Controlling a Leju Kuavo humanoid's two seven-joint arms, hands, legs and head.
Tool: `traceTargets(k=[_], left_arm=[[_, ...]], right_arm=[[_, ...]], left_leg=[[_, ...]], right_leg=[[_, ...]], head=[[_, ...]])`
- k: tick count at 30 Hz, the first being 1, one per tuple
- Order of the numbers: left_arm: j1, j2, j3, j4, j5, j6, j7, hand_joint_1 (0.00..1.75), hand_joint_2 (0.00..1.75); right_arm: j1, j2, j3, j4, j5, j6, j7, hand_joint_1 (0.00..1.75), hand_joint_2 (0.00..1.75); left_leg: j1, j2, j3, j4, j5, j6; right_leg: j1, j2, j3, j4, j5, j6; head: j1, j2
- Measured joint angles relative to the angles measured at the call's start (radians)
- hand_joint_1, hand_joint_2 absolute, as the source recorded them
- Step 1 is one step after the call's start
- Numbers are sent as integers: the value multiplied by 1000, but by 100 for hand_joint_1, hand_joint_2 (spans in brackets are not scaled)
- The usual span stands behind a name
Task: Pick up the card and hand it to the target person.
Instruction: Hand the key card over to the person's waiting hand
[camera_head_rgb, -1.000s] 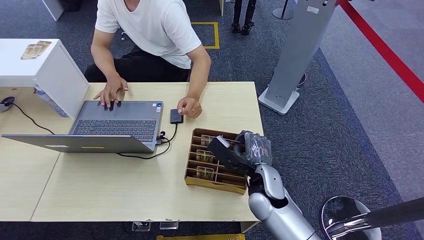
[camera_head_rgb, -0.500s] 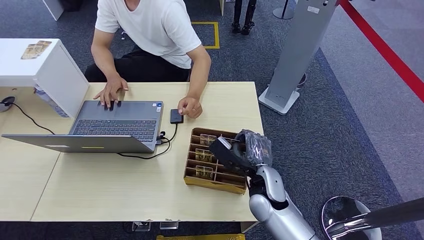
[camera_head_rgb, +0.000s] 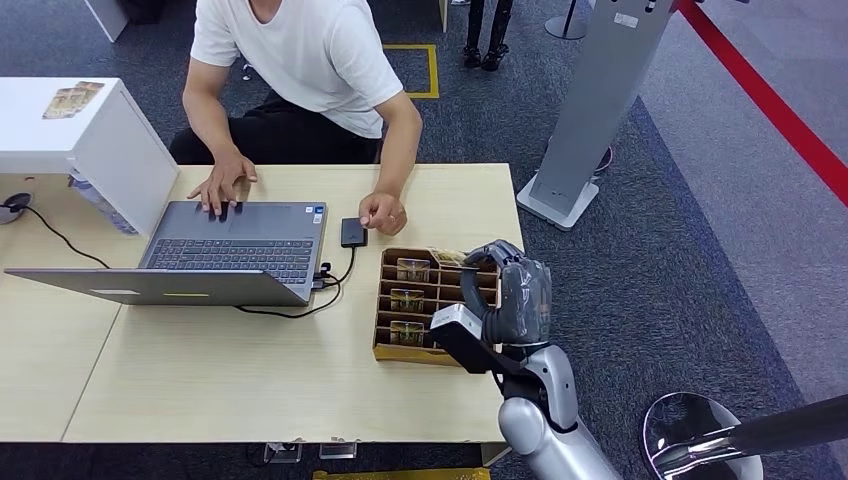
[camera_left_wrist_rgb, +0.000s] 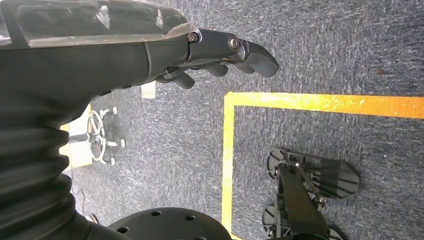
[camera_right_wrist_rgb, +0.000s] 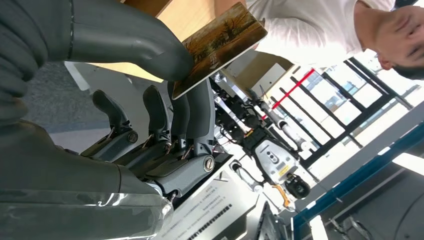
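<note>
In the right wrist view my thumb and fingers (camera_right_wrist_rgb: 192, 112) pinch a small card (camera_right_wrist_rgb: 225, 47) printed with a brownish picture. From the head view my right hand (camera_head_rgb: 508, 292) is raised over the right side of the brown divided card tray (camera_head_rgb: 404, 355), the card (camera_head_rgb: 447, 257) sticking out toward the person. Cards lie in several tray slots. The person in a white shirt (camera_head_rgb: 300, 50) sits across the table, one hand (camera_head_rgb: 381, 213) resting near the tray and the other on the laptop. My left hand (camera_left_wrist_rgb: 220, 55) hangs over the carpet and holds nothing.
An open laptop (camera_head_rgb: 230, 250) sits on the left of the wooden table (camera_head_rgb: 220, 370), with a black device (camera_head_rgb: 352, 232) and cable beside it. A white box (camera_head_rgb: 95, 140) stands far left. A grey stand (camera_head_rgb: 590, 110) and a stool (camera_head_rgb: 700, 435) are on the right.
My right hand has lifted out of the tray and turned, with the card now pinched and showing above the tray's far row. The person has hardly moved.
</note>
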Motion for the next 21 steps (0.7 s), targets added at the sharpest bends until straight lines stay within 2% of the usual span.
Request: traceTargets(k=[16, 21], left_arm=[[-1, 0, -1, 0, 1, -3, 4, 0, 175], [-14, 0, -14, 0, -13, -16, 29, 0, 175]], right_arm=[[-38, 5, 4, 34, -33, 18, 68, 152, 175], [-146, 17, 33, 113, -54, 78, 130, 152, 175]], left_leg=[[0, 0, -1, 0, 0, 0], [0, 0, -1, 0, 1, 0]], right_leg=[[0, 0, 0, 0, 0, 0], [0, 0, 0, 0, 1, 0]], head=[[0, 0], [0, 0]])
